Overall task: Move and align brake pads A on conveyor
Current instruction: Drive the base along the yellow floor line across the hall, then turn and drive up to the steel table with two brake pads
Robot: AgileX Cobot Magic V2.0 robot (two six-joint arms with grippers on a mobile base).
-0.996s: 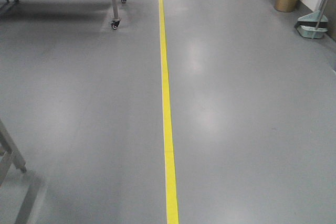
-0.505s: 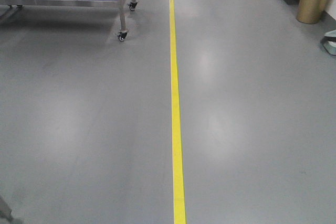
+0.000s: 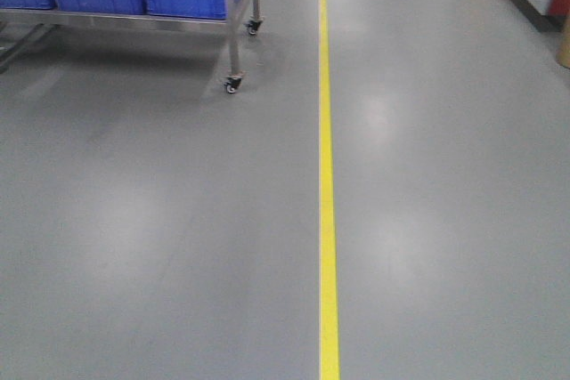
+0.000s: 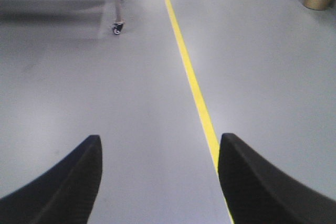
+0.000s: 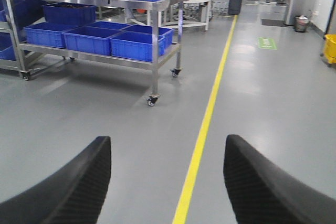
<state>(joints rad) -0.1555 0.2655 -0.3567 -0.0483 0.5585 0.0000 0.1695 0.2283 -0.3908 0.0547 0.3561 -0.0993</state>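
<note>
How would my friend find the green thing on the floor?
Follow the long yellow line up the grey floor. Far along, to its right, a green rectangle lies flat. Nothing else on the floor is green.

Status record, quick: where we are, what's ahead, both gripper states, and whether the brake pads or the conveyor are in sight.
surface: grey floor, no table in view
marking: yellow floor line running straight ahead
ahead left: wheeled steel rack holding blue bins
left gripper: open, empty
right gripper: open, empty
brake pads A: not in any view
conveyor: not in any view
</note>
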